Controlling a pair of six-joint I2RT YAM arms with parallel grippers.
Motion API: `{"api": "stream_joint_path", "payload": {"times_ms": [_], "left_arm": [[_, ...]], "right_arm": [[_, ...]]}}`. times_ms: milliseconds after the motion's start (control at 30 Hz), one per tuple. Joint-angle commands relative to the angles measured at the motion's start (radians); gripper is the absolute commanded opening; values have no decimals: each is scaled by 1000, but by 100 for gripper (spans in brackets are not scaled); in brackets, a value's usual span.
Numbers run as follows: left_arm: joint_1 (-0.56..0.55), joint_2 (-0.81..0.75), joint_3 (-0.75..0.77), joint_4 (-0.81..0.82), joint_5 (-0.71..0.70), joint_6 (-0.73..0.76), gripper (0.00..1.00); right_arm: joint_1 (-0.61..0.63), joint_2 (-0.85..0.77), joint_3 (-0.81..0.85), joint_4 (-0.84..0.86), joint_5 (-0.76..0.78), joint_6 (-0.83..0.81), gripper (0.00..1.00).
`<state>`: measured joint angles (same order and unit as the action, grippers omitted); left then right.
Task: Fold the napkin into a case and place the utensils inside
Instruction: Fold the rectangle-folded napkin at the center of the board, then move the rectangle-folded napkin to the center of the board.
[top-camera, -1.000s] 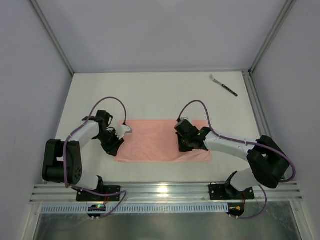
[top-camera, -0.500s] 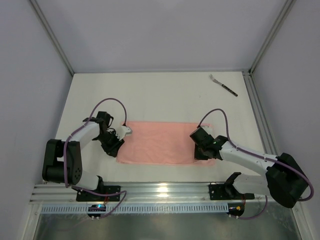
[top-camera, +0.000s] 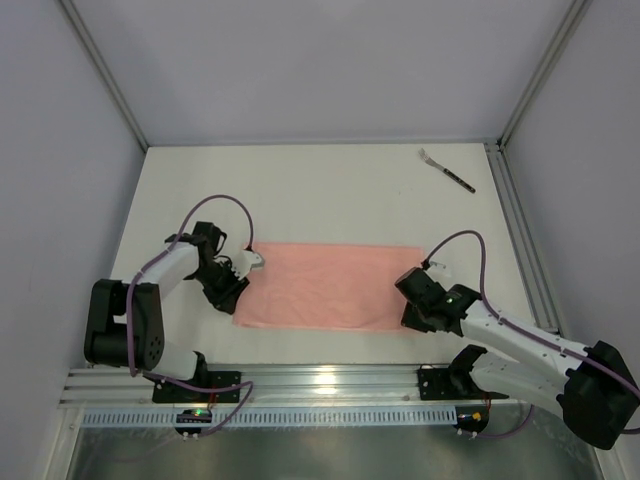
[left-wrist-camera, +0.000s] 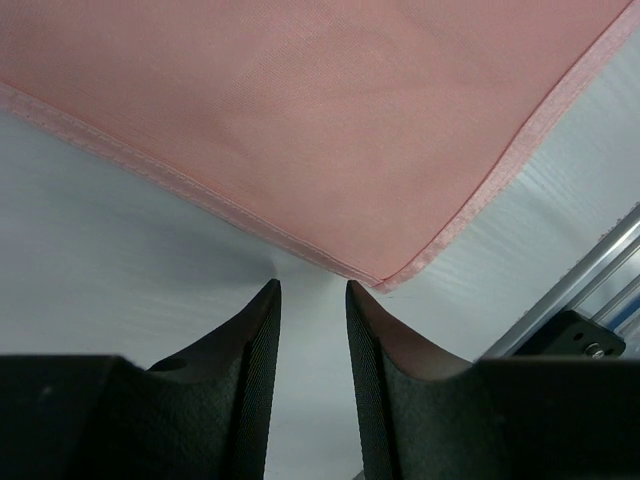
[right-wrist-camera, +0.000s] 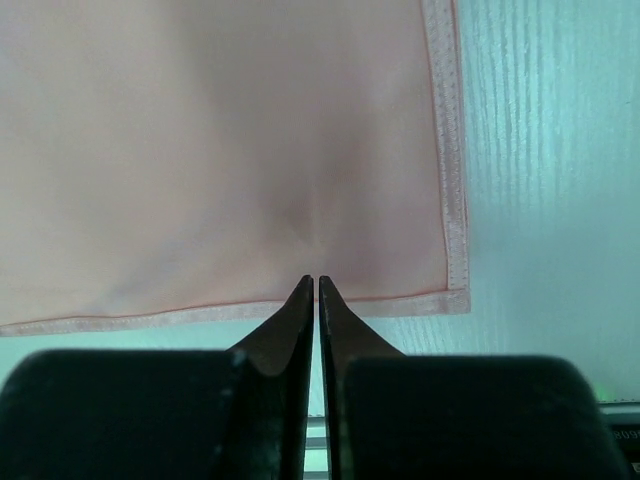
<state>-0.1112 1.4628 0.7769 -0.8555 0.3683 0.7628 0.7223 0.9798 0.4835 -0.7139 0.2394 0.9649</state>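
Observation:
The salmon-pink napkin (top-camera: 330, 285) lies flat as a wide folded rectangle in mid-table. My left gripper (top-camera: 234, 296) rests on the table just off its left near corner (left-wrist-camera: 385, 280). Its jaws (left-wrist-camera: 312, 285) stand partly open with only bare table between them. My right gripper (top-camera: 413, 305) is at the napkin's right end, shut, its tips (right-wrist-camera: 316, 281) meeting at the hem (right-wrist-camera: 400, 303) beside a corner. The cloth there lies flat with a faint crease (right-wrist-camera: 315, 215) and is not lifted. The fork (top-camera: 447, 170), the only utensil in view, lies at the far right, away from both grippers.
A metal rail (top-camera: 330, 380) runs along the near table edge behind both arm bases. Grey enclosure walls and frame posts (top-camera: 535, 80) close in the table on three sides. Purple cables loop above each wrist.
My right gripper has slid, shut, from the napkin's middle to its right end. The left arm and the fork have not moved.

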Motion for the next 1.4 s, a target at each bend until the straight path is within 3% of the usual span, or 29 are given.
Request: {"api": "stream_joint_path", "payload": {"times_ms": [0,133,267,400,533,800,967,1067,1200,1367], "left_arm": [[-4,-50,58,-51,73,0,34],[-2,-52,119,-44,64,-75,34],[42,-10,234,62,48,-276,34],[108,88,342,172,0,-445,35],[140,208,436,202,55,-528,40],[123,333,469,271,74,-573,45],[74,392,482,306,25,-585,45],[54,445,502,312,-52,-606,38],[51,501,544,328,-132,-615,21],[47,544,576,322,-190,-619,19]], "right_arm": [[-10,-36,53,-19,84,31,9],[-118,26,165,39,74,-127,16],[-312,135,272,162,-59,-387,23],[-460,348,385,226,-113,-529,30],[-587,504,460,306,-189,-603,33],[-612,689,552,363,-264,-666,33],[-615,763,587,360,-244,-660,25],[-616,807,615,353,-223,-644,19],[-629,853,647,343,-177,-617,9],[-636,895,682,346,-178,-606,6]]}}
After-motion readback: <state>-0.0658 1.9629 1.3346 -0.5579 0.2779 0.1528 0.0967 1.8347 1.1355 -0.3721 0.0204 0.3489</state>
